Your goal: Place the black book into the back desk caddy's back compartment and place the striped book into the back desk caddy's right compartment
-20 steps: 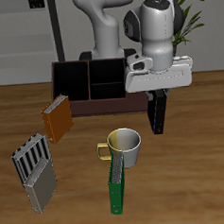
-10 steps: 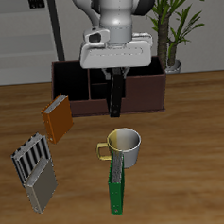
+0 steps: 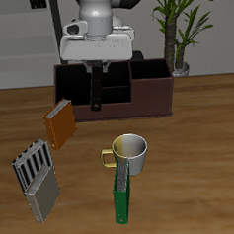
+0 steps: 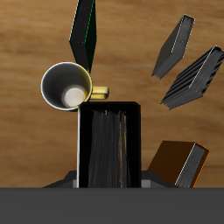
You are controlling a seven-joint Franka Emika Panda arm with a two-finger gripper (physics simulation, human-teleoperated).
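Claw (image 3: 94, 69) grips black book (image 3: 94, 89) upright over back desk caddy (image 3: 147, 95).

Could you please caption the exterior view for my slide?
Gripper carries the thin black book upright over the wide dark brown desk caddy.

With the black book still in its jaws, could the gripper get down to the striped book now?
Probably not yet. The gripper is shut on the black book, over the back desk caddy. The striped book lies uncovered on the table's left side, so the way looks free once the jaws are emptied.

Exterior camera looks down from the front; wrist camera looks straight down, both showing the mug (image 3: 131, 153) (image 4: 68, 86).
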